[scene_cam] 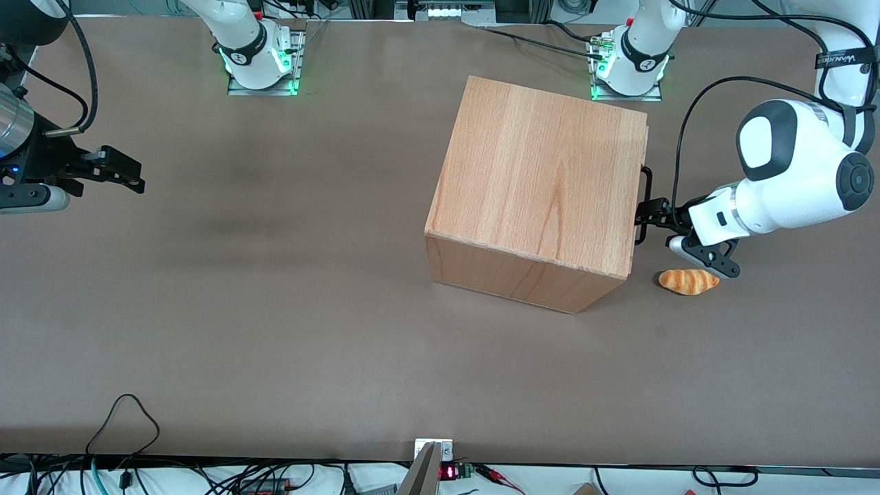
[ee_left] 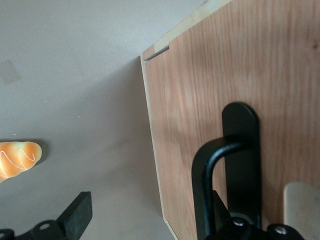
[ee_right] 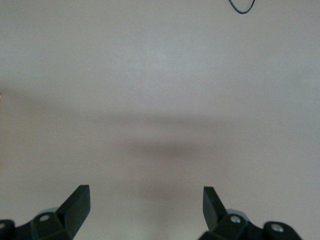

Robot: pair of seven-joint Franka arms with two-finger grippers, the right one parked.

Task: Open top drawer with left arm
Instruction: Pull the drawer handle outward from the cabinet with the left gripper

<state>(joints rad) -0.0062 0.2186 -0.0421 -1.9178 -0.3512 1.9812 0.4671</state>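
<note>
The left arm (scene_cam: 790, 179) reaches in low from the working arm's end of the tabletop (scene_cam: 275, 309), with its wrist lying flat and its pincer (scene_cam: 650, 213) right at the black handle (ee_left: 215, 175) of the top drawer (ee_left: 210, 100). The pincer is spread wide, with one finger (ee_left: 75, 215) out over bare tabletop and the handle just inside the other. The drawer front sits almost flush with the wooden cabinet (scene_cam: 543, 179), and a small bread roll (scene_cam: 688, 280) lies near, closer to the front camera.

Soft, even overhead light; no glare.
The light-wood cube cabinet (scene_cam: 543, 179) casts faint shadow on the brown table (scene_cam: 275, 275); the black two-finger gripper (scene_cam: 650, 213) at the black bar handle (ee_left: 210, 170) looks slightly soft close-up.
</note>
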